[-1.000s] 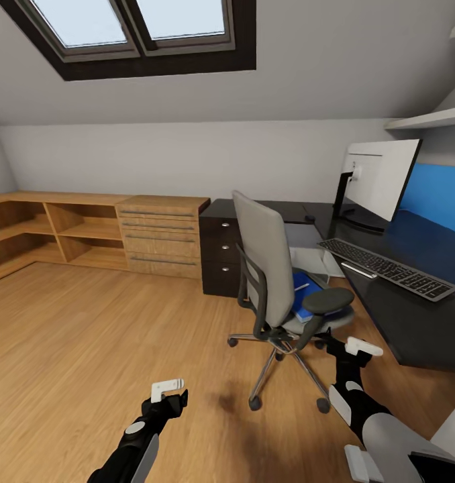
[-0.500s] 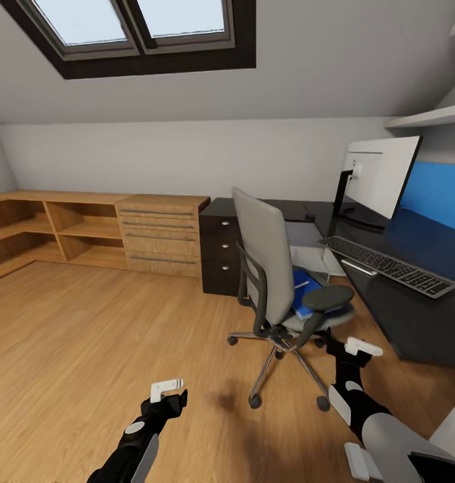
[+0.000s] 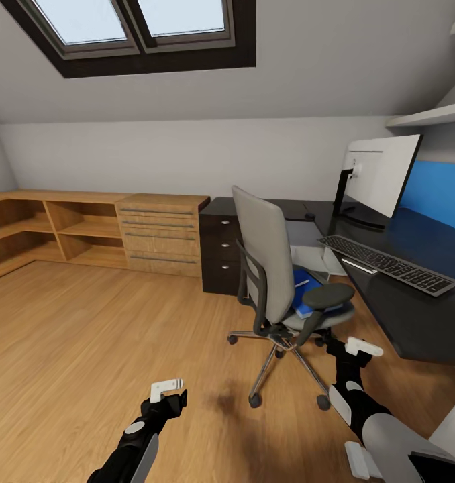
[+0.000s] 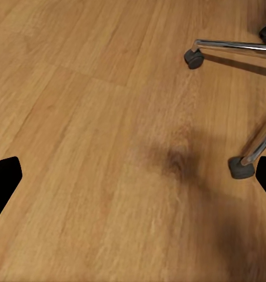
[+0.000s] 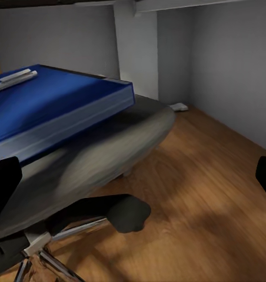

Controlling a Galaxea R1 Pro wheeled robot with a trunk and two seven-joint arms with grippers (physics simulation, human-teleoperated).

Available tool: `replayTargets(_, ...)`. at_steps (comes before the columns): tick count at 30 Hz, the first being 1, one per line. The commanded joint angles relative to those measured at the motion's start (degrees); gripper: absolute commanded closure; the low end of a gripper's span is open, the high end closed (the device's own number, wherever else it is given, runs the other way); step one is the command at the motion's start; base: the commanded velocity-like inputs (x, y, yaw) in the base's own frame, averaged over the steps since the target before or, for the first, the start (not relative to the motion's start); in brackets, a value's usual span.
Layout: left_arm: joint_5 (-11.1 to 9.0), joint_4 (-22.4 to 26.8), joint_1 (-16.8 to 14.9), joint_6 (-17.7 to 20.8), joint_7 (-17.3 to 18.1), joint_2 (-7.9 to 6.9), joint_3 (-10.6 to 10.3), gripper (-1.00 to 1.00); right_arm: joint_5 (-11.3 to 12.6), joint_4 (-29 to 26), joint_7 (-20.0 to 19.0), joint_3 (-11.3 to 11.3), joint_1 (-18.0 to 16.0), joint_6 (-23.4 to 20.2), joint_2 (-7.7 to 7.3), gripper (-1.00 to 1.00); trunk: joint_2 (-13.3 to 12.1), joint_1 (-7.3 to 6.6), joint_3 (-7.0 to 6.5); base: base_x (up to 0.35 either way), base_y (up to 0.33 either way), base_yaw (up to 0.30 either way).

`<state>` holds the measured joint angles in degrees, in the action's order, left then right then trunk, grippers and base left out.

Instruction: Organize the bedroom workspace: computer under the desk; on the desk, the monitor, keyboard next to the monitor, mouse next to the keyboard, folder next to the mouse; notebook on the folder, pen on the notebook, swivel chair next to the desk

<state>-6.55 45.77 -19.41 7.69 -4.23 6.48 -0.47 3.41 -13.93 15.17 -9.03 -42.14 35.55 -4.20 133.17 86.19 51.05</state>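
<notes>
Swivel chair (image 3: 281, 282): unmoved; folder (image 3: 305, 292) still on seat. View crept slightly toward desk (image 3: 415, 315). Right gripper (image 3: 351, 349), left gripper (image 3: 167, 392): both wide, empty.

— From where does the head camera look?

— From high on the robot, forward and down over both arms, across the wooden floor (image 3: 86, 335) to the swivel chair (image 3: 271, 268) and the desk (image 3: 402, 302). It stands a little back, so the whole chair shows.

— And the left wrist camera?

— It faces almost straight down, near the floor (image 4: 97, 147), and takes in three castors of the chair base (image 4: 227, 47).

— The right one?

— It looks low and level, very near the chair seat (image 5: 92, 158), under the desk. It shares the blue folder (image 5: 56, 106) on the seat with the head view (image 3: 307, 288).
</notes>
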Motion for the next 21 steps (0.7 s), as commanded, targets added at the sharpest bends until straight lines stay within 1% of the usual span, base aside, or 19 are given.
replayTargets(1, -0.6, 0.1, 0.0, 0.3, -0.2, -0.01, -0.1, -1.00, 0.4, 0.0, 0.0, 0.2, 0.0, 0.2, -0.01, -1.00, 0.0, -0.01, 0.06, 0.011, 0.000, 0.000)
replayTargets(4, -0.6, 0.1, 0.0, 0.3, -0.2, -0.04, 0.0, -1.00, 0.3, 0.0, 0.0, 0.2, 0.0, 0.2, 0.00, -1.00, 0.0, -0.01, 0.06, 0.084, -0.020, 0.000)
replayTargets(11, -0.5, 0.1, 0.0, 0.3, -0.1, -0.10, 0.0, -1.00, 0.3, 0.0, 0.0, 0.2, 0.0, 0.2, 0.01, -1.00, 0.0, -0.01, 0.06, 0.187, -0.087, 0.000)
replayTargets(21, -0.5, 0.1, 0.0, 0.3, -0.2, -0.12, 0.0, -1.00, 0.3, 0.0, 0.0, 0.2, 0.0, 0.3, -0.02, -1.00, 0.0, -0.01, 0.06, 0.031, -0.013, 0.000)
